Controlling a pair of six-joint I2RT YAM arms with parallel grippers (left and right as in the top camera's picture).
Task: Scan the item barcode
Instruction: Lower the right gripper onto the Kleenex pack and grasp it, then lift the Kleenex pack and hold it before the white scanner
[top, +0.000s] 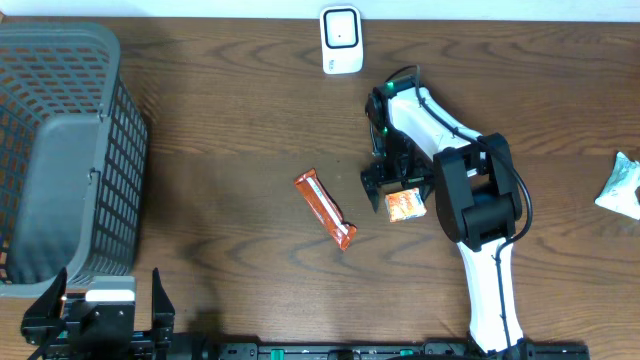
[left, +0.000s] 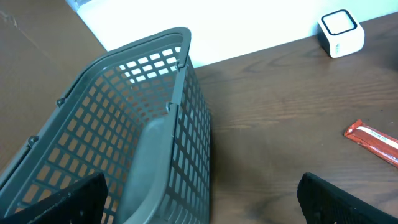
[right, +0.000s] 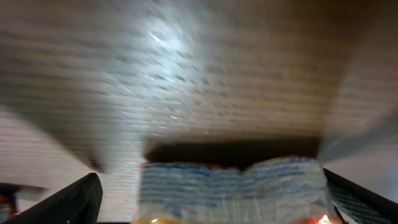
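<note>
Overhead, near edge, left side?
— Logged left gripper (top: 108, 300) at the near-left corner, just near of a grey mesh basket (top: 60, 150). Jaws spread wide, holding nothing. Same in left wrist view: both dark fingers (left: 62, 202) well apart at the bottom corners, basket (left: 149, 124) lying just beyond them.

Moving out, middle of the table?
— Noted orange snack bar (top: 325, 208) flat on the wood, set at an angle, near end pointing right. Also caught at the right edge of left wrist view (left: 373, 140). Just right of it, small orange-and-white packet (top: 404, 205), flat as well. Right gripper (top: 397, 185) pointing down over the packet's far edge, jaws wide. Further right, at the table's right edge, crumpled white wrapper (top: 622, 185), well apart from everything else.

Any grip on the packet?
— Cannot tell contact. Right wrist view badly blurred. Packet (right: 233, 186) seen low in frame between the two fingers (right: 62, 202), closer to the right-hand one, clear gap on the left. Not clamped.

Far side?
— White scanner (top: 341, 40) standing at the far edge, roughly centre, well apart from packet and bar. Visible too in left wrist view, top right (left: 341, 32), against the pale wall.
</note>
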